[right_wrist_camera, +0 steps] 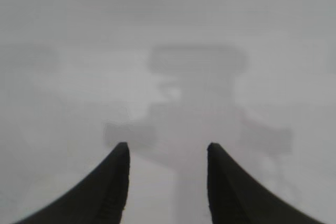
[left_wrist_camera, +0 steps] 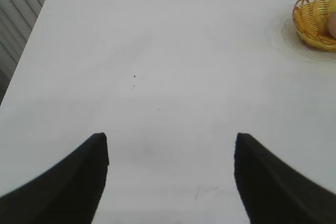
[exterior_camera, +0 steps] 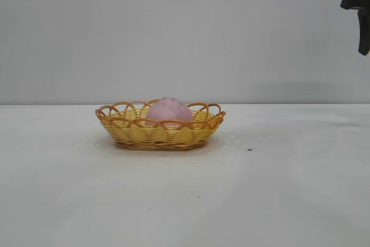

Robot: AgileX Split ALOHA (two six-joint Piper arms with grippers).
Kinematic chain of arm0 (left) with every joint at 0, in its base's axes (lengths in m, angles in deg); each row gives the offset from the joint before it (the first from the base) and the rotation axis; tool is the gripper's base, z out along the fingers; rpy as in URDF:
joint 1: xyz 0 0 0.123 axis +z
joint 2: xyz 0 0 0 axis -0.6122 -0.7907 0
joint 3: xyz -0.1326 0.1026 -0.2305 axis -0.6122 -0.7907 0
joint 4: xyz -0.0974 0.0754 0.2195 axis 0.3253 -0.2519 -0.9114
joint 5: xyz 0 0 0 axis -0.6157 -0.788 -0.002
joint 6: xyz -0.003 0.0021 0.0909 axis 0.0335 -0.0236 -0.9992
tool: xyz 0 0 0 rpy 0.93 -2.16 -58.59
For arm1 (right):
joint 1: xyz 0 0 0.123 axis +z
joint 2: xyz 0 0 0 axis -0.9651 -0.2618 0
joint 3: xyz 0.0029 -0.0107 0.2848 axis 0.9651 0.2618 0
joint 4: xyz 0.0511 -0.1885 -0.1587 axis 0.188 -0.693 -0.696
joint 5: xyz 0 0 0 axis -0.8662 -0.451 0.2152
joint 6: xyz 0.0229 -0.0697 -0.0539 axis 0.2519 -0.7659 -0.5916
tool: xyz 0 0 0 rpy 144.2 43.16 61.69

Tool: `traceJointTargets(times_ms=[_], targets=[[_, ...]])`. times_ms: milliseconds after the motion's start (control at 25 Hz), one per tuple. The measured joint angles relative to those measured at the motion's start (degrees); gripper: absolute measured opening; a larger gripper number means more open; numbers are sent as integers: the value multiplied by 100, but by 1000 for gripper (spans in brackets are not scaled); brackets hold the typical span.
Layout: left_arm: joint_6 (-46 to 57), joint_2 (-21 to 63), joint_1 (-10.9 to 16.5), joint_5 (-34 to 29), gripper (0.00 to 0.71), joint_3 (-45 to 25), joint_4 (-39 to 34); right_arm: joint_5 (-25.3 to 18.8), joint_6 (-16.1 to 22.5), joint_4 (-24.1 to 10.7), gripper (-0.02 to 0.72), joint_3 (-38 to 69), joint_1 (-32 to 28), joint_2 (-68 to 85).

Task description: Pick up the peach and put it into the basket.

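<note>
Peach sits in basket on table. Right gripper raised well apart, fingers parted, empty. Left gripper wide apart, empty, basket far off.

Right gripper with two dark fingers parted and empty, a pale hazy surface beyond them, blurred grey shapes ahead, nothing identifiable

Soft even light, faint shadow under the basket; right wrist view hazy
</note>
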State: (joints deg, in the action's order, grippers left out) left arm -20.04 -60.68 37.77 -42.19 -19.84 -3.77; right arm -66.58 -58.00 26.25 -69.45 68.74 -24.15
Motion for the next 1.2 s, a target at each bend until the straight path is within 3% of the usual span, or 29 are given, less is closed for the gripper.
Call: traceJointTargets(times_ms=[200,320,560,720,960,1040,1200], targets=[[0,0,0,0,447,0,0,-205,588,-1112,291,835,0,1395],[0,0,0,0,447,0,0,-181,696,-1363,291,1635,0,2275],[0,0,0,0,447,0,0,591,695,-1032,291,4089,0,4739],[0,0,0,0,447,0,0,589,684,-794,291,5517,0,6499],[0,0,0,0,447,0,0,-167,865,-749,291,6402,369,8483],[0,0,0,0,447,0,0,-624,930,-739,291,6454,481,8958],[-10,0,-3,0,447,0,0,-1018,1095,-761,291,6774,508,9728]])
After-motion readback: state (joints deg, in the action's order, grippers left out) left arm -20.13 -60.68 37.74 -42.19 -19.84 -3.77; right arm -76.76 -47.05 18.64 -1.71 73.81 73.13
